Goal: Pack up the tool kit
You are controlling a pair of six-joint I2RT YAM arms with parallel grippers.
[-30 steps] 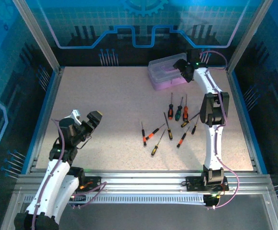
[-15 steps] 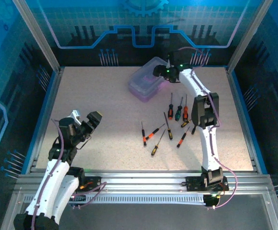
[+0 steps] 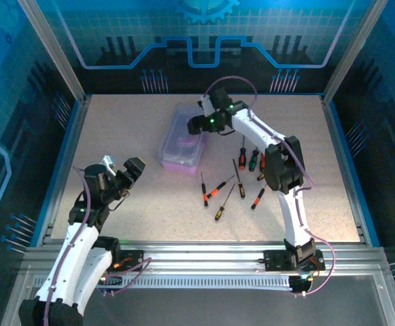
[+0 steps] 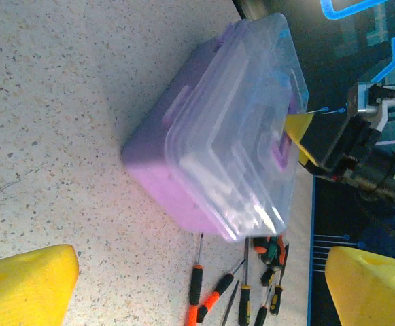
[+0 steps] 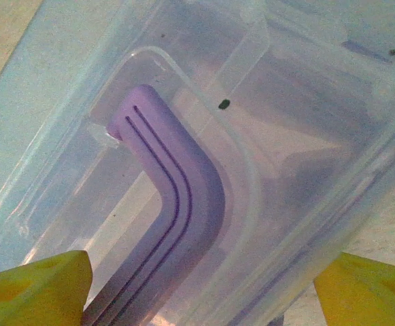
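One small rectangular purple plastic case with a clear hinged lid (image 3: 181, 142) sits on the table (image 3: 122, 129). Thin-shafted screwdrivers with black-and-orange, green, red or yellow handles (image 3: 217, 188) lie from the table's middle to right of centre. Seven show in full and two more are partly hidden behind the right arm (image 3: 282, 166), which makes about nine. The exact count there cannot be told.
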